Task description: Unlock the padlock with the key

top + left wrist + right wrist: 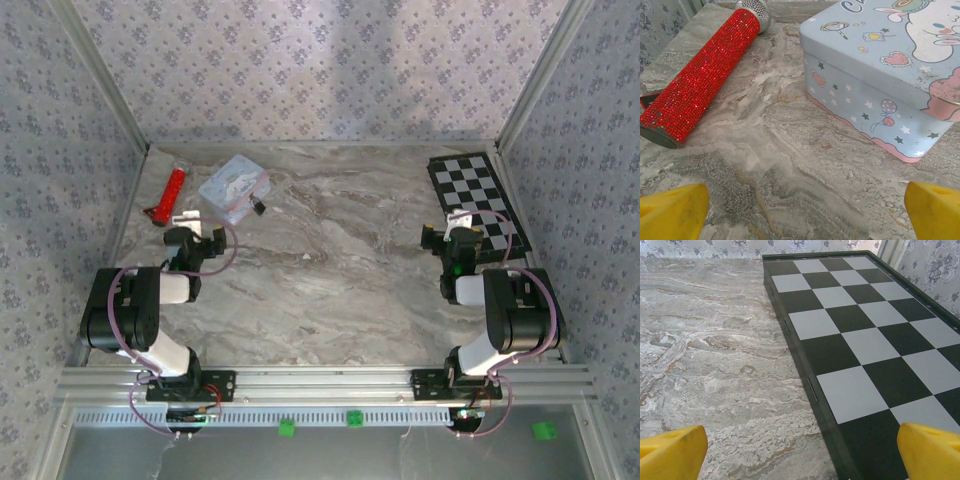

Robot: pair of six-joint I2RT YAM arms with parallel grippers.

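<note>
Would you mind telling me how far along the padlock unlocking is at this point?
Nothing looks done yet. The padlock lies untouched beside the tin. The left fingers and right fingers are open and empty. Grasping and unlocking remain.

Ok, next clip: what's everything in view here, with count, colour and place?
tin: one, pastel blue, far left
padlock: one, black, by the tin's near right corner
stick tool: one, glittery red, left of the tin
chessboard: one, black and white, far right
table: one, grey marble
green blocks: three, below the front rail
left gripper: yellow fingertips, open, facing the tin
right gripper: yellow fingertips, open, by the chessboard's left edge
</note>
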